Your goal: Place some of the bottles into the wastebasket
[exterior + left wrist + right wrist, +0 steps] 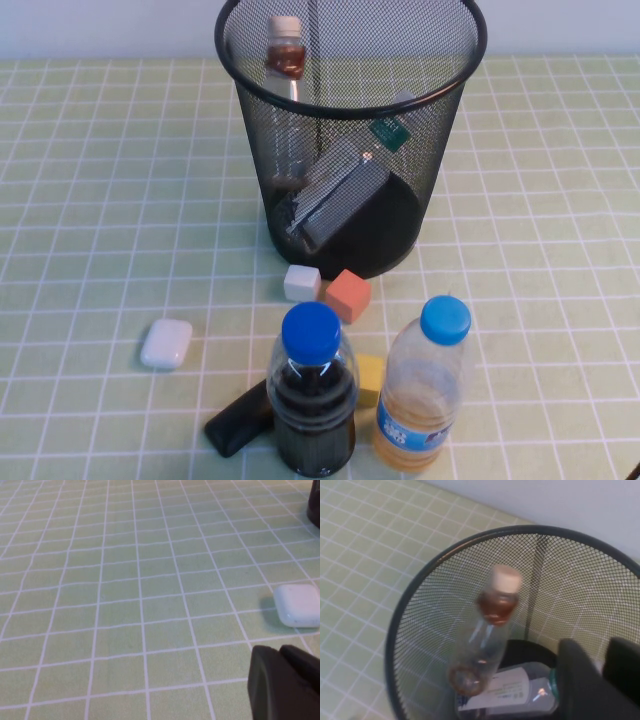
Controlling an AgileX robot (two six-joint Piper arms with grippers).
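Your right claw [600, 680] is hovering over the wastebasket [470, 545], its jaws a narrow gap apart, gripping nothing. The brown-tinted bottle [487, 635] is leaning inside, the green-labelled bottle [515, 692] lying beneath. Your left claw [282, 685] is idling closed above the tabletop [125, 580].

Both bottles [287, 60] inside wastebasket [450, 100]

We find the green-label bottle [512, 697] partly buried behind the brown-tinted bottle [487, 645] at six o'clock — cap unseen. Right gripper [600, 680] — cropped at five o'clock, fingertips in frame.
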